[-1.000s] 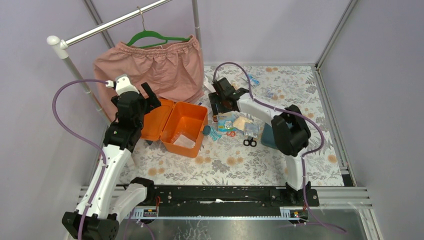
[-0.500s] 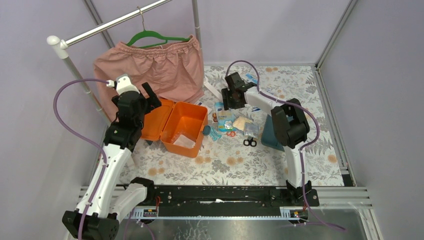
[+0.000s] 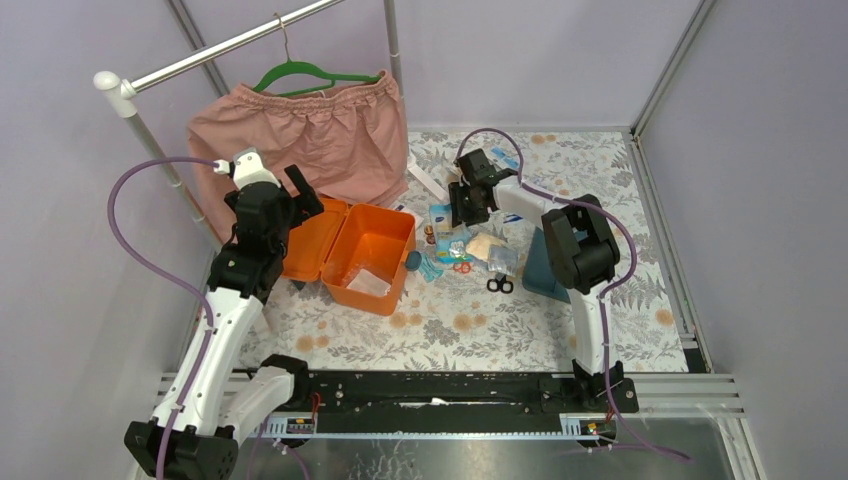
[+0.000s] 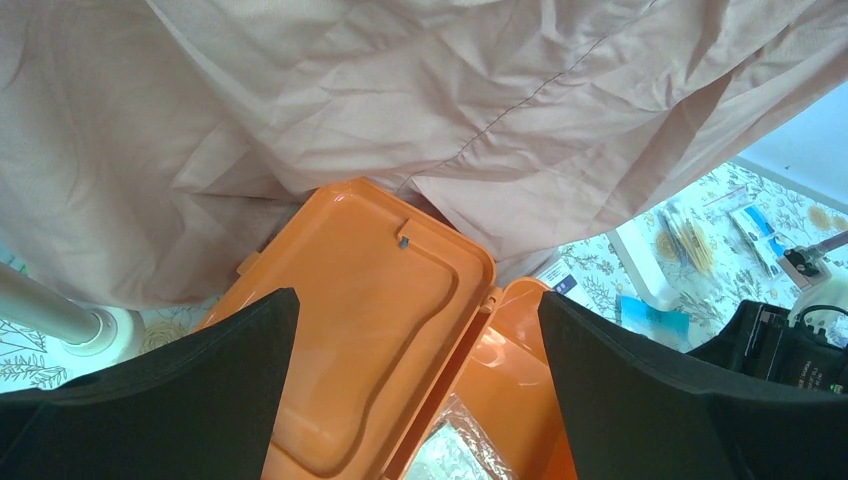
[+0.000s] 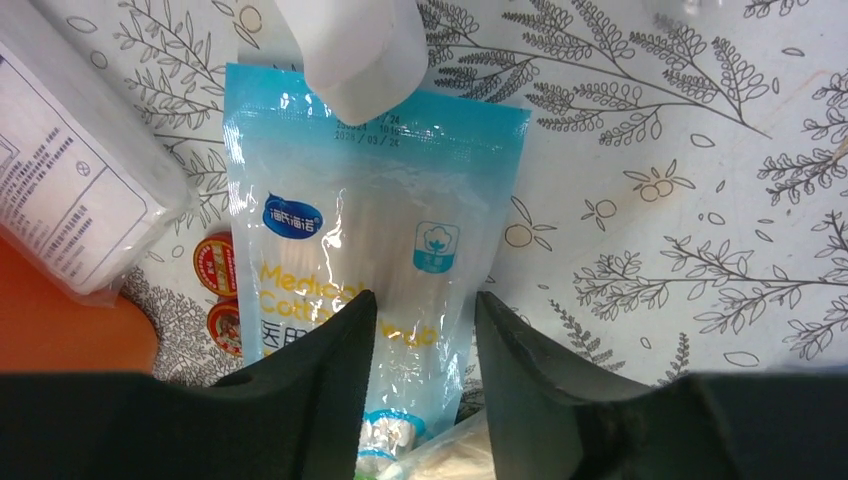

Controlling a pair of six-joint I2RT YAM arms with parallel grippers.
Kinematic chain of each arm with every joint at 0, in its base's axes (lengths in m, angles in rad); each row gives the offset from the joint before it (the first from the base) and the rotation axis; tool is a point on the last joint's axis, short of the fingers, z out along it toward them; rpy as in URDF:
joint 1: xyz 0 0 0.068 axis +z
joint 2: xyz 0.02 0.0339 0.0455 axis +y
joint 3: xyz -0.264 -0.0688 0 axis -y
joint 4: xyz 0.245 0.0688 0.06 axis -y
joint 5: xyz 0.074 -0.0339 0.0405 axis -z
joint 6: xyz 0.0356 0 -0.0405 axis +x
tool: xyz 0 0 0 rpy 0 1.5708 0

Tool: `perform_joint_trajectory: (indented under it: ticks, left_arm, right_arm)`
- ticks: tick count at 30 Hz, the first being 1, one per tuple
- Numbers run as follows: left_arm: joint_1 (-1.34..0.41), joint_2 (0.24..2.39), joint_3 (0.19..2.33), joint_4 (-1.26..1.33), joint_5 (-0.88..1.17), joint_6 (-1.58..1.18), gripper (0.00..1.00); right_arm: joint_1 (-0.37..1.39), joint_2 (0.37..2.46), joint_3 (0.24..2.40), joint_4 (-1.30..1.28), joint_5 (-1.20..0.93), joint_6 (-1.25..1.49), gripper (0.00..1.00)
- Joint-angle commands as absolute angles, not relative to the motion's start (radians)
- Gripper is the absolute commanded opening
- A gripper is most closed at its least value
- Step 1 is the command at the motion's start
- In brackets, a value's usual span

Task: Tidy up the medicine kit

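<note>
The open box (image 3: 378, 236) sits left on the table (image 3: 450, 330), a cloth (image 3: 320, 140) hanging behind it, a packet (image 3: 442, 218) and scissors (image 3: 500, 285) to its right, and the tray (image 3: 533, 272) farther right.

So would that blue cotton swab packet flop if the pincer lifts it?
Probably: the cotton swab packet looks like thin glossy film, so likely floppy and somewhat slippery. Its contents look like cotton, so probably light.

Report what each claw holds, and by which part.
Nothing is held. The left claw is open above the orange box lid. The right claw, jaws apart, sits over the middle of the cotton swab packet, which lies flat.
</note>
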State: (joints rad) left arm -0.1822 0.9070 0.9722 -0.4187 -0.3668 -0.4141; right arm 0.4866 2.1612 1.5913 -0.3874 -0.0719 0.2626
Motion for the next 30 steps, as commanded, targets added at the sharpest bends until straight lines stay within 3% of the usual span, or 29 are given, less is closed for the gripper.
perform_joint_trajectory:
  ticks: [1, 7, 11, 13, 30]
  left_arm:
    - [-0.173, 0.911, 0.96, -0.384, -0.355, -0.414, 0.99]
    - [-0.173, 0.911, 0.96, -0.382, -0.348, -0.414, 0.99]
    - [-0.173, 0.909, 0.959, -0.381, -0.348, -0.413, 0.99]
    - [-0.173, 0.909, 0.959, -0.382, -0.348, -0.413, 0.99]
    - [-0.173, 0.902, 0.957, -0.383, -0.354, -0.413, 0.99]
  right_arm:
    - [0.481, 2.181, 1.551, -0.379, -0.096, 0.269, 0.44]
    - [0.477, 2.169, 1.522, -0.355, -0.092, 0.279, 0.28]
    - [0.475, 2.142, 1.51, -0.34, -0.093, 0.29, 0.05]
    - [0.475, 2.117, 1.506, -0.335, -0.095, 0.298, 0.01]
    - [0.475, 1.714, 1.428, -0.272, 0.088, 0.545, 0.0]
